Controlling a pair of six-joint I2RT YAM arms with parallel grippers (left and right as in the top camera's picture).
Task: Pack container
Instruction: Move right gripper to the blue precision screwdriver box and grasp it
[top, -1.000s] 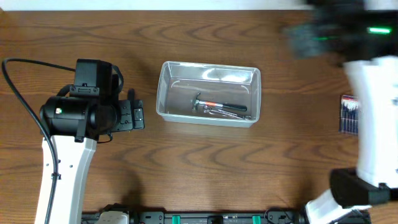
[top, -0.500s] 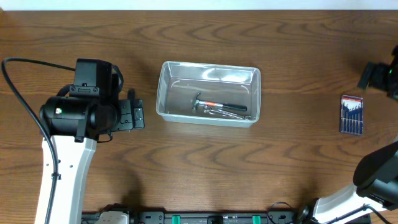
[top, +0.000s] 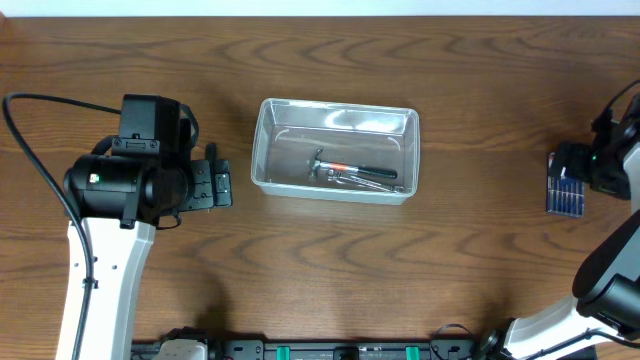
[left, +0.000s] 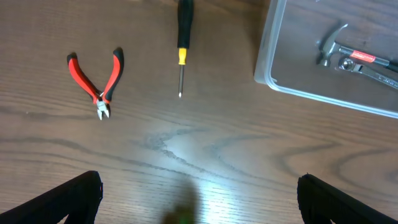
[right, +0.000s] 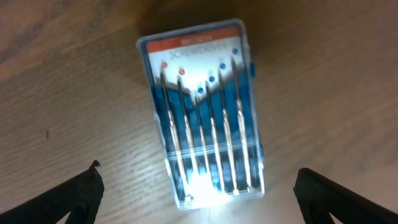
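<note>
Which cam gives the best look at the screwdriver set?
Right wrist. The screwdriver set fills the frame from above: the orange label strip and individual drivers in the clear case are distinguishable, though slightly blurred. Overhead shows it small at the right edge, partly covered by the right arm. Left wrist doesn't show it.

The left arm (top: 130, 185) has a white, flat-sided lower link (top: 95, 290) topped by black motor housings, some rounded and some boxy, one carrying a small green light (top: 95, 178). A thin black cable (top: 25, 125) loops off its side. The right arm (top: 628, 170) is likewise white with black joints. The left pincer (left: 198, 199) and right pincer (right: 198, 196) both end in matte black, blunt, wedge-shaped fingertips.
</note>
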